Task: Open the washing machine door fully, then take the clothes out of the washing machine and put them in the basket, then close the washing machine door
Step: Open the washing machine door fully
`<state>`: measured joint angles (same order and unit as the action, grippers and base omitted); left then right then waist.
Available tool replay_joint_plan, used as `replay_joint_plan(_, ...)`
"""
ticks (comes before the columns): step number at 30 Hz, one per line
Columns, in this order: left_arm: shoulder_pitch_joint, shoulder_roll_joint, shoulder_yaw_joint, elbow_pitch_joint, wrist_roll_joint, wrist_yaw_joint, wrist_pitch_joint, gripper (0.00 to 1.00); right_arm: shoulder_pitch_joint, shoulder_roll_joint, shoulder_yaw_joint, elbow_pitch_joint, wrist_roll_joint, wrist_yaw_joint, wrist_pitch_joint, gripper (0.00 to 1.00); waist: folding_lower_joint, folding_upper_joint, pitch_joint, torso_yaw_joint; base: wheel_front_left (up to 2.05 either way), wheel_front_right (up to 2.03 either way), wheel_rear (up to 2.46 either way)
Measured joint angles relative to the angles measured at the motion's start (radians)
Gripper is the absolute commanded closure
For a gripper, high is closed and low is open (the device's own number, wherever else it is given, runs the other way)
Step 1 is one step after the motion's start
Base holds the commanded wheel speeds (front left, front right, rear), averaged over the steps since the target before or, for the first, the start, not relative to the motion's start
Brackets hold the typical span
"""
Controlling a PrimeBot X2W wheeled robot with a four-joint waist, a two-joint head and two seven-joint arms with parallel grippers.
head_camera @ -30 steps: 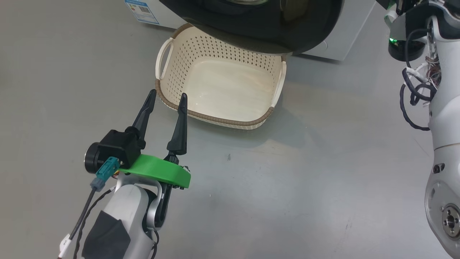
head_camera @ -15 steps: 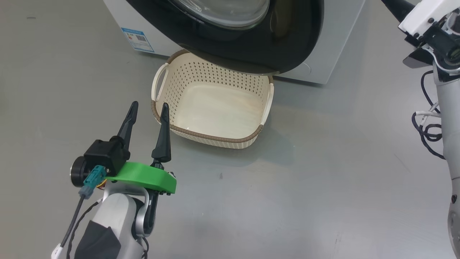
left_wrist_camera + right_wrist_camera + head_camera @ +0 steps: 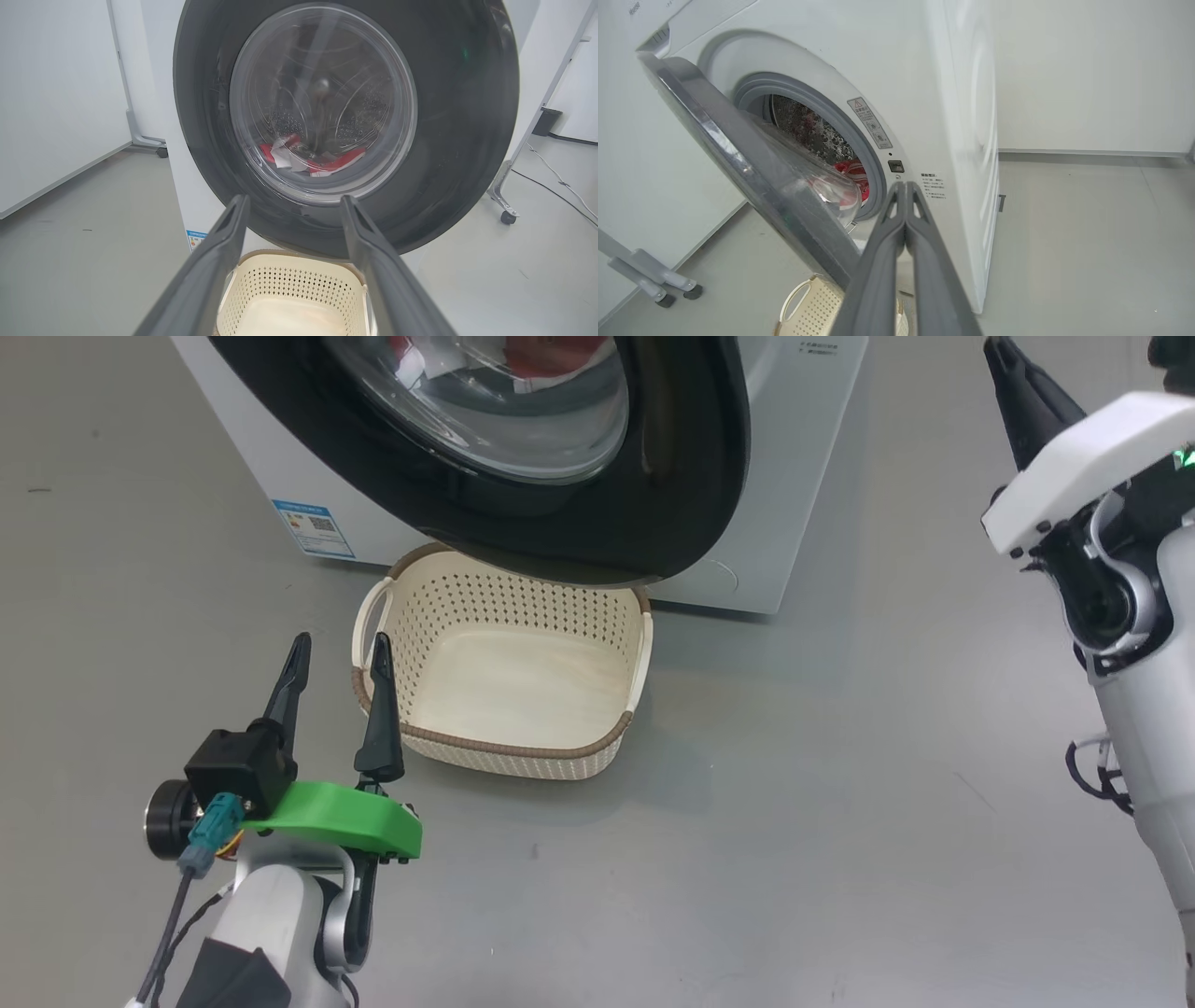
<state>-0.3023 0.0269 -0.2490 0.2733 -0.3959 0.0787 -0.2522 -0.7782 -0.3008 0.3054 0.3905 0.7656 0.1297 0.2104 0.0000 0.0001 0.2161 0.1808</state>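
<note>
Head camera has tilted up, showing more door (image 3: 672,476). It stands ajar, perhaps half-way, above the empty basket (image 3: 485,750); clothes (image 3: 327,164) lie inside the machine (image 3: 794,448). Pinched shut, the right gripper (image 3: 902,186) should slip behind the door's free edge and sweep it wide; the left gripper (image 3: 341,639) waits, spread.

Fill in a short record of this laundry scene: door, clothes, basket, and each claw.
Door: washing machine door partly open
Clothes: red and white clothes inside the washing machine
Basket: basket empty, on the floor below the door
Left claw: left claw open, holding nothing, by the basket
Right claw: right claw shut, holding nothing, facing the door gap
</note>
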Motion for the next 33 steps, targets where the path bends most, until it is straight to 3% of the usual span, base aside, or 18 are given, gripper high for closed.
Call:
replay_joint_plan(11, 0.019, 0.0, 0.03, -0.003, 0.02, -0.005, 0.0, 0.0, 0.216, -0.047, -0.003, -0.028, -0.141, 0.0, -0.255, 1.0, 0.0, 0.0, -0.042, -0.05, 0.0, 0.0, 0.0)
replay_joint_plan(20, 0.037, 0.0, 0.05, -0.003, 0.046, -0.015, 0.0, 0.0, 0.366, -0.013, -0.001, -0.04, -0.165, -0.022, -0.392, 1.0, 0.0, 0.0, -0.053, -0.066, 0.0, 0.0, 0.0)
replay_joint_plan(21, 0.037, 0.0, 0.052, -0.003, 0.047, -0.015, 0.0, 0.0, 0.378, -0.006, -0.005, -0.043, -0.165, -0.036, -0.407, 0.9, 0.0, 0.0, -0.054, -0.067, 0.0, 0.0, 0.0)
replay_joint_plan(22, 0.037, 0.001, 0.053, -0.003, 0.047, -0.015, 0.0, 0.0, 0.39, 0.002, -0.009, -0.045, -0.165, -0.042, -0.423, 0.68, 0.0, 0.0, -0.055, -0.069, 0.0, 0.0, 0.0)
replay_joint_plan(24, 0.038, 0.001, 0.053, -0.003, 0.05, -0.016, 0.0, 0.0, 0.413, 0.013, -0.009, -0.05, -0.169, -0.054, -0.445, 0.0, 0.0, 0.0, -0.058, -0.072, 0.0, 0.0, 0.0)
replay_joint_plan(33, 0.058, 0.001, 0.066, -0.001, 0.062, -0.024, 0.0, 0.0, 0.489, 0.056, -0.014, -0.075, -0.196, -0.083, -0.453, 0.0, 0.0, 0.0, -0.065, -0.085, 0.0, 0.0, 0.0)
